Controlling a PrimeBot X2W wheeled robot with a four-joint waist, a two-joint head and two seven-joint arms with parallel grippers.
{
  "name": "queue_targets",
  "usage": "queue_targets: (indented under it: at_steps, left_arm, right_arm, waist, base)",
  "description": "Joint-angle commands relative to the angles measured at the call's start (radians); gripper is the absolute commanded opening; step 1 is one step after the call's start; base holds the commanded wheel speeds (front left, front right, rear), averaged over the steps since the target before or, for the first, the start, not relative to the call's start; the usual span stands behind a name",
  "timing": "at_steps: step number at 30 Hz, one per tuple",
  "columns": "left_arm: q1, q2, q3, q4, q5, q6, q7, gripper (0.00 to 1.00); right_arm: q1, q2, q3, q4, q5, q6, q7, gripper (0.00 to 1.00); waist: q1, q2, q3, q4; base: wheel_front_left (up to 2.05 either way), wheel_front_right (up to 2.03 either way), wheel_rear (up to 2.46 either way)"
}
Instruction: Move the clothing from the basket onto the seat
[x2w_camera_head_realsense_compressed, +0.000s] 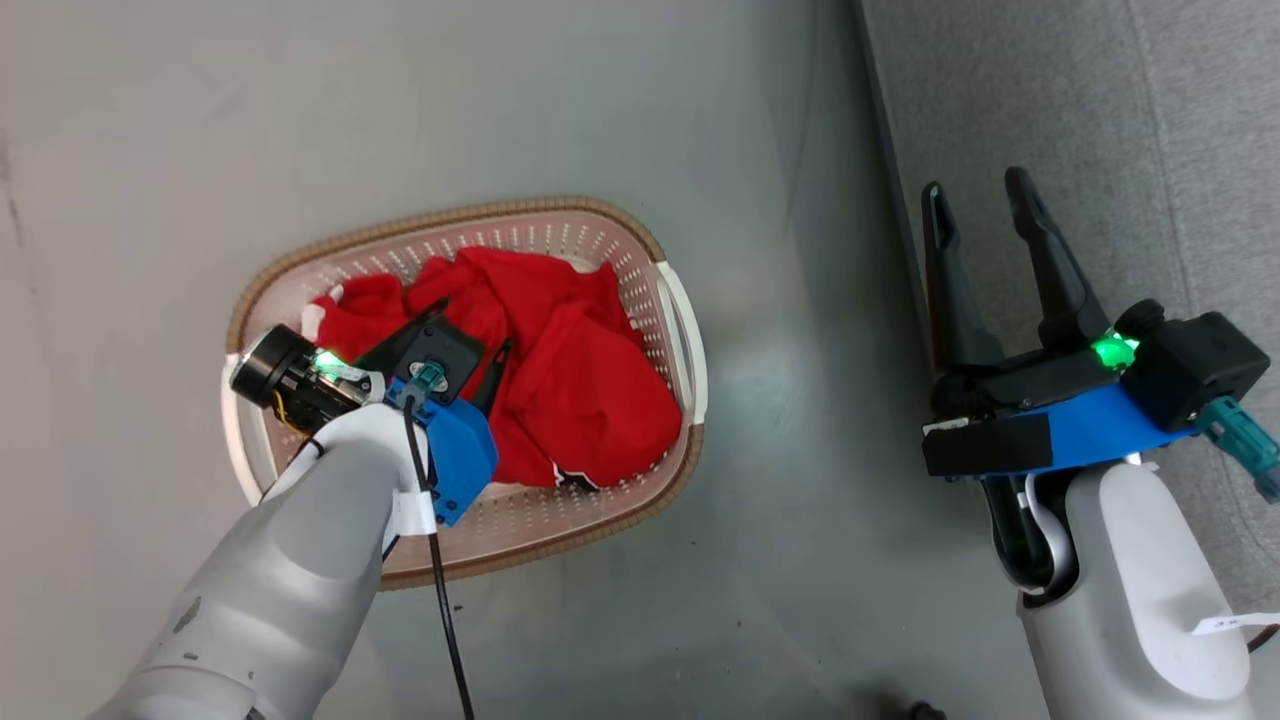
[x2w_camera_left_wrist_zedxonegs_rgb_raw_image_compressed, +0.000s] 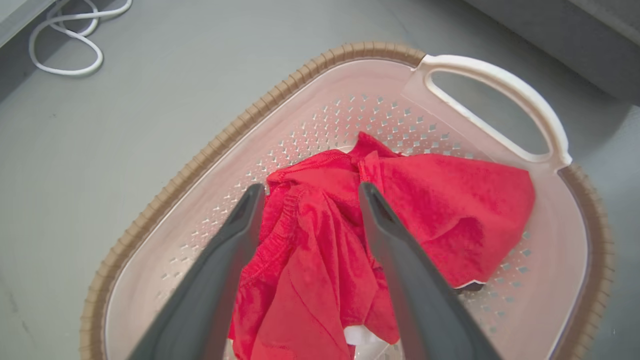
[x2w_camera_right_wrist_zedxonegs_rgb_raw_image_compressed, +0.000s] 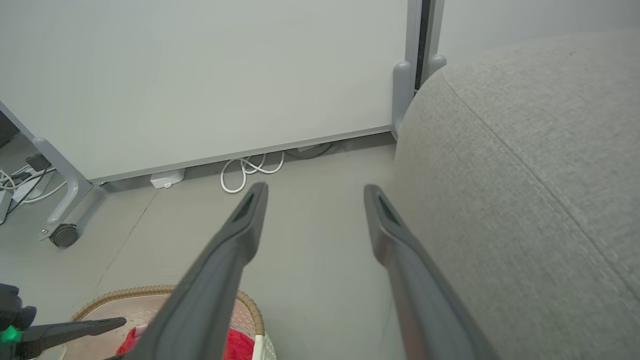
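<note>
A small cream-white perforated plastic basket (x2w_camera_head_realsense_compressed: 520, 238) with a brown woven-look rim stands on the grey floor (x2w_camera_head_realsense_compressed: 400, 100), at about 8 o'clock in the head view. It holds the clothing (x2w_camera_head_realsense_compressed: 570, 370), a crumpled heap of bright red sports fabric that covers the basket's middle and its 3 o'clock side. A black-and-white lettered patch (x2w_camera_head_realsense_compressed: 575, 478) shows at the heap's 6 o'clock edge. The perforated bottom lies bare toward 6 o'clock.

The left gripper (x2w_camera_head_realsense_compressed: 470, 335) reaches into the basket from 8 o'clock, its fingers spread wide with a ridge of red cloth (x2w_camera_left_wrist_zedxonegs_rgb_raw_image_compressed: 320, 235) between them, unpinched.

The large light grey fabric seat (x2w_camera_head_realsense_compressed: 1100, 120) lies at 2 o'clock, with no garment on the part seen. The right gripper (x2w_camera_head_realsense_compressed: 975, 185) hangs at its edge, spread and empty.
</note>
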Motion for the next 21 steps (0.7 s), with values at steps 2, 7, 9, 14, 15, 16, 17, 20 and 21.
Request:
queue_targets:
  at_steps: [2,7,9,14,15,16,17,20,21]
  left_arm:
    - [-0.034,0.002,-0.04,0.03,-0.014,-0.001,0.006,1.0]
    - [-0.07,0.007,-0.109,0.07,-0.037,-0.001,0.034,1.0]
    - [-0.087,0.014,-0.136,0.081,-0.04,-0.001,0.045,1.0]
    - [-0.116,0.02,-0.204,0.101,-0.035,-0.001,0.067,1.0]
    - [-0.125,0.024,-0.217,0.103,-0.037,-0.001,0.068,1.0]
    - [-0.134,0.026,-0.228,0.105,-0.038,-0.001,0.075,1.0]
    - [-0.138,0.028,-0.238,0.109,-0.039,-0.001,0.081,1.0]
    - [-0.159,0.036,-0.26,0.119,-0.046,-0.001,0.101,1.0]
    - [-0.168,0.038,-0.266,0.122,-0.043,-0.001,0.105,1.0]
  right_arm:
    - [-0.025,-0.003,-0.004,-0.009,-0.002,0.0,-0.004,1.0]
    - [-0.045,-0.003,-0.012,-0.022,-0.006,0.0,-0.004,1.0]
    - [-0.056,-0.003,-0.016,-0.026,-0.008,0.0,-0.004,1.0]
    - [-0.07,-0.003,-0.02,-0.041,-0.011,0.0,-0.004,1.0]
    - [-0.073,-0.003,-0.021,-0.043,-0.011,0.0,-0.004,1.0]
    - [-0.074,-0.003,-0.023,-0.045,-0.012,0.0,-0.004,1.0]
    - [-0.075,-0.003,-0.025,-0.047,-0.012,0.0,-0.004,1.0]
    - [-0.079,-0.003,-0.027,-0.052,-0.014,0.0,-0.004,1.0]
    - [-0.08,-0.003,-0.027,-0.053,-0.014,0.0,-0.004,1.0]
  waist:
    - [-0.0001,0.0,0.048,-0.006]
    - [-0.0001,0.0,0.106,-0.006]
    - [-0.0001,0.0,0.132,-0.006]
    - [-0.0001,0.0,0.18,-0.006]
    - [-0.0001,0.0,0.188,-0.006]
    - [-0.0001,0.0,0.198,-0.004]
    - [-0.0001,0.0,0.205,-0.003]
    - [-0.0001,0.0,0.226,0.0]
    - [-0.0001,0.0,0.233,0.0]
  base:
    - [0.0,0.0,0.0]
    - [0.0,0.0,0.0]
    - [0.0,0.0,0.0]
    - [0.0,0.0,0.0]
    - [0.0,0.0,0.0]
    - [0.0,0.0,0.0]
    - [0.0,0.0,0.0]
    - [0.0,0.0,0.0]
    - [0.0,0.0,0.0]
